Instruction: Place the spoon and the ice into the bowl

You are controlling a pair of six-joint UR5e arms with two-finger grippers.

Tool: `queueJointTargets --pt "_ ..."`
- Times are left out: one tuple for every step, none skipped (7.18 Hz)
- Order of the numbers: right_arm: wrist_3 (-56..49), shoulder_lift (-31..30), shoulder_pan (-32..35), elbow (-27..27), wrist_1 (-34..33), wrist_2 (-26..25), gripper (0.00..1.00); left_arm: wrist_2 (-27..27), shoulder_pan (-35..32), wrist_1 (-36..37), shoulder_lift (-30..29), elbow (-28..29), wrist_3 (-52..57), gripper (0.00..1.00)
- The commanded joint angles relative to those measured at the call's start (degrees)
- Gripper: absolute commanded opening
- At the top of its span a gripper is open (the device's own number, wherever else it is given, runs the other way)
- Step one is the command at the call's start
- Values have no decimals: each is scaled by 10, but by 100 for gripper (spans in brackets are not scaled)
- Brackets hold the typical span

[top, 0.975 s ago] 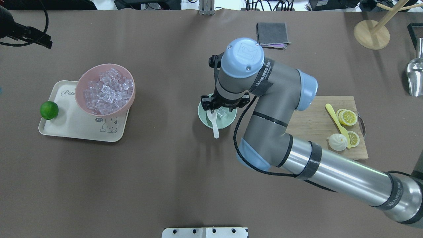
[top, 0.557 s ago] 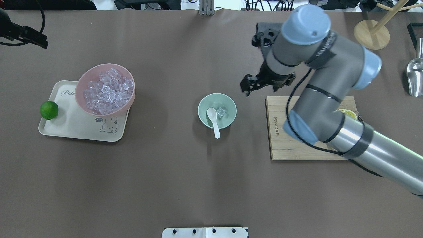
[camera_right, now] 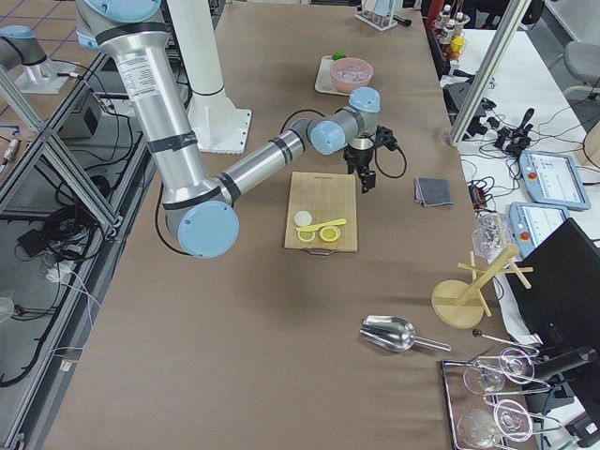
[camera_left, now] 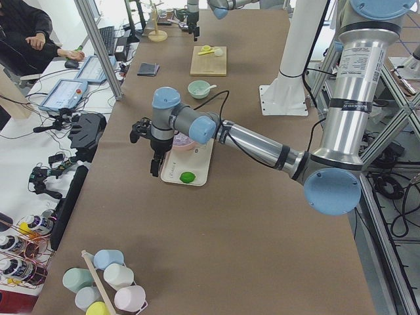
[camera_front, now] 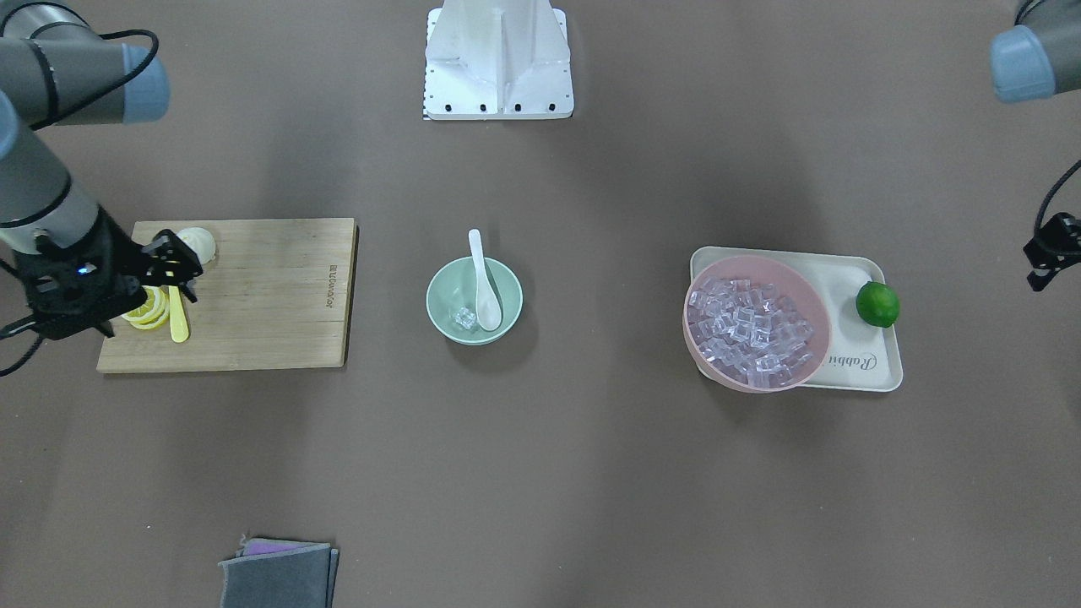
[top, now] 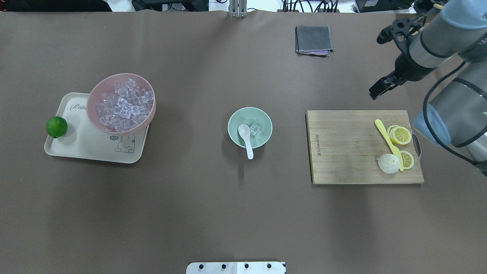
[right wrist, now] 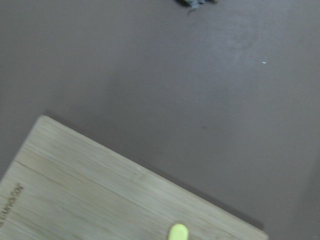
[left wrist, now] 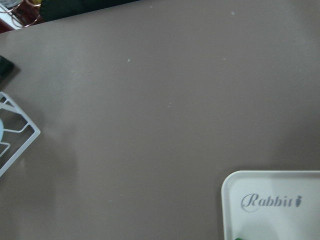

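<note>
The pale mint-green bowl (top: 232, 118) stands mid-table, also in the front view (camera_front: 439, 287). The white spoon (top: 245, 137) lies with its scoop inside the bowl and its handle out over the rim. One clear ice cube (top: 254, 129) rests in the bowl beside the scoop. My right gripper (top: 380, 89) is far to the right of the bowl, above the far edge of the cutting board, open and empty. My left gripper (camera_front: 1043, 262) hangs at the table's left end beyond the tray. It holds nothing I can see, and I cannot tell how its jaws stand.
A pink bowl (top: 93, 95) full of ice cubes sits on a cream tray (top: 76, 148) with a lime (top: 56, 126). A wooden cutting board (top: 342, 152) carries a yellow knife (top: 388, 142), lemon slices and a bun. A grey cloth (top: 313, 39) lies far back.
My right gripper has left the spoon in the bowl and has moved up and away to the right, from over the bowl to beyond the cutting board. The left gripper has left the overhead view.
</note>
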Motion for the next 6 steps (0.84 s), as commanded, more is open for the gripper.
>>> queueJointTargets --pt "-34 -21 57 -30 0 -7 100 -106 -68 -1 58 14 51 98" --pt "-32 -44 90 -34 0 0 100 -126 -84 0 83 13 64 98" --pt "-35 -54 143 -46 -3 75 100 -130 -93 0 91 14 64 98" --pt "-36 -77 195 -91 2 154 100 -128 -106 0 101 14 65 98" --pt "-60 -97 238 -113 0 165 100 -130 -111 0 102 13 64 98" --pt "-123 -122 266 -133 1 163 100 -129 -113 0 103 14 64 98"
